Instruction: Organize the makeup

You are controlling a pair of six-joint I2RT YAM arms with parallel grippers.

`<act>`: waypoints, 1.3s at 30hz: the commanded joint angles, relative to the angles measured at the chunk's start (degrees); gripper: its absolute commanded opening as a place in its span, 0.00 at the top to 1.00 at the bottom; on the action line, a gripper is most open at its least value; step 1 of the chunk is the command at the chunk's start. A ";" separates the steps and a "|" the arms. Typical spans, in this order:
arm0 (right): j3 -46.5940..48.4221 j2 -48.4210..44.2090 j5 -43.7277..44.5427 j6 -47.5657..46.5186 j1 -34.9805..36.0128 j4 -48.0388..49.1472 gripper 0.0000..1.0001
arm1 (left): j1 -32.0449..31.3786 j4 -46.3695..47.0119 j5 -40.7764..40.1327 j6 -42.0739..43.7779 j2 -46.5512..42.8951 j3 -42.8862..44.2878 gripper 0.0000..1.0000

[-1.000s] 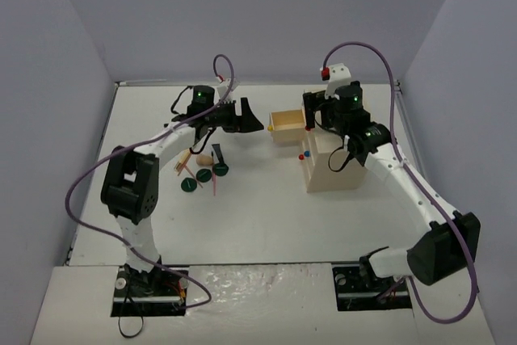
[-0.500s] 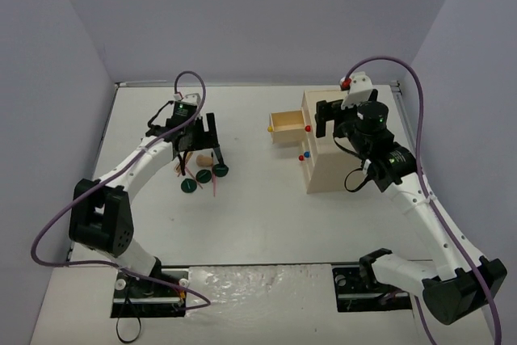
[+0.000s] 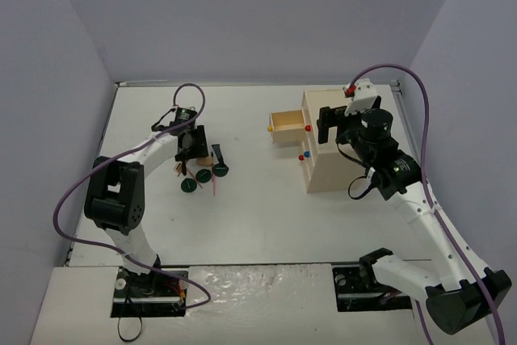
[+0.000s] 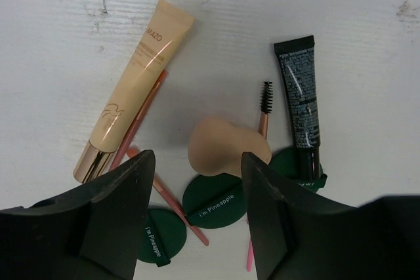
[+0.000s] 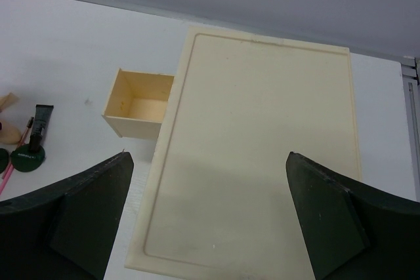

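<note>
A: Your left hand (image 4: 197, 162) is spread and empty above the beige teardrop foam sponge (image 4: 220, 149), which lies on the white desk (image 4: 262, 4).
B: Your right hand (image 5: 209, 159) is spread wide over the beige wooden drawer box (image 5: 262, 129).

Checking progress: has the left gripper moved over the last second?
Yes. The left gripper swung left, away from the open drawer, over the makeup.

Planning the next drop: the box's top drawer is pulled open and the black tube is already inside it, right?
Not quite. The drawer is pulled open but empty, as the right wrist view shows; the black tube lies out on the table.
</note>
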 commanded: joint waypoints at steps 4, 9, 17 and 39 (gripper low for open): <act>-0.16 -0.49 0.21 0.23 -0.07 4.14 0.00 | 0.14 1.95 2.61 0.06 0.51 3.59 0.67; -0.24 -0.53 0.77 0.24 -0.07 4.22 0.00 | 0.14 2.88 3.56 -0.81 -0.48 2.43 0.84; -0.41 -1.24 1.03 0.28 -0.07 4.31 0.00 | 0.03 2.42 5.36 -2.14 -5.52 2.89 1.00; -2.78 -7.91 6.78 2.21 -0.07 6.16 0.00 | -24.03 16.78 -3.86 -8.84 1.70 30.02 1.00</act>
